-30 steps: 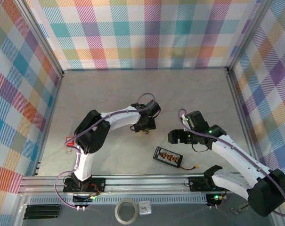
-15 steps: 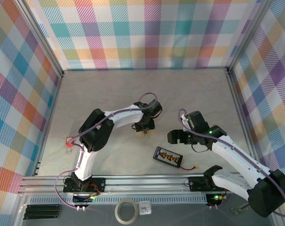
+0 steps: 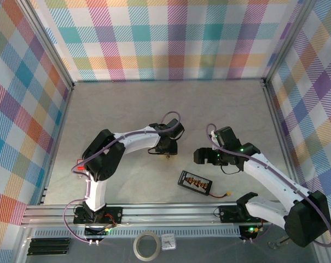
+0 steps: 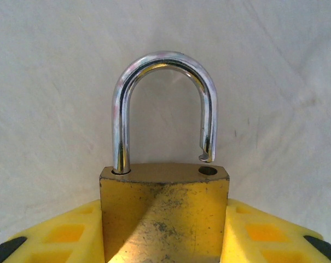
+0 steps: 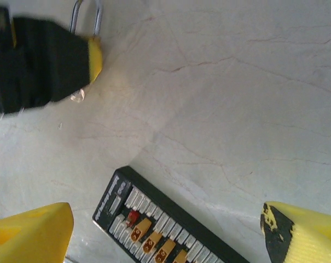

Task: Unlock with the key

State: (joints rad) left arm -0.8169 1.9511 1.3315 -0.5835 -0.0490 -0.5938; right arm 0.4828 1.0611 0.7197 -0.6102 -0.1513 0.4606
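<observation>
Left gripper (image 3: 166,149) clenches padlock (image 4: 164,211), shackle (image 4: 165,60) sprung free at 3 o'clock; right gripper (image 3: 201,158), spread and empty, has edged toward 9 o'clock: apparently unlocked.

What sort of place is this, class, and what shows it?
Probably a robot lab test cell: a left arm and right arm bolted to an aluminium rail, plaid backdrop walls round a tabletop, and a padlock prop.

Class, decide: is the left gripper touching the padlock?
Touching. In the left wrist view, the left gripper has its yellow fingers pressed against both sides of the padlock.
</observation>
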